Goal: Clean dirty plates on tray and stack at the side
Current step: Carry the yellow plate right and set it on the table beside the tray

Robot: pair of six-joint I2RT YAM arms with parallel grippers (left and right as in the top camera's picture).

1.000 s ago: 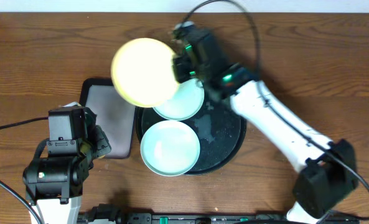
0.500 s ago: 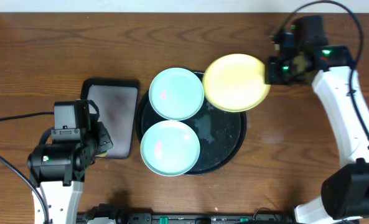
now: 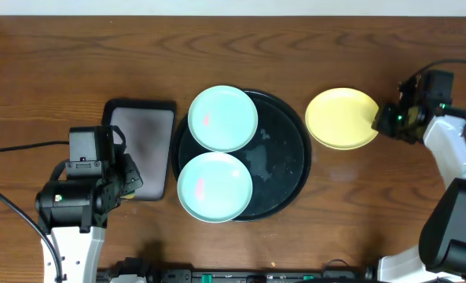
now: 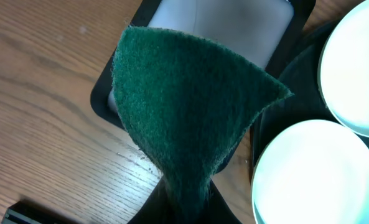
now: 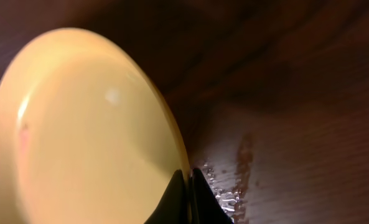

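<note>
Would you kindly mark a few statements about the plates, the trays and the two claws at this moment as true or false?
1. The yellow plate lies on the round black tray. False: it is off the tray, to its right, pinched at the rim by the right claw.
2. The upper mint-green plate and the lower mint-green plate both sit on the round tray. True.
3. The left claw is shut on a green scouring pad. True.
4. The rectangular tray lies to the right of the round tray. False: it lies to its left.
</note>
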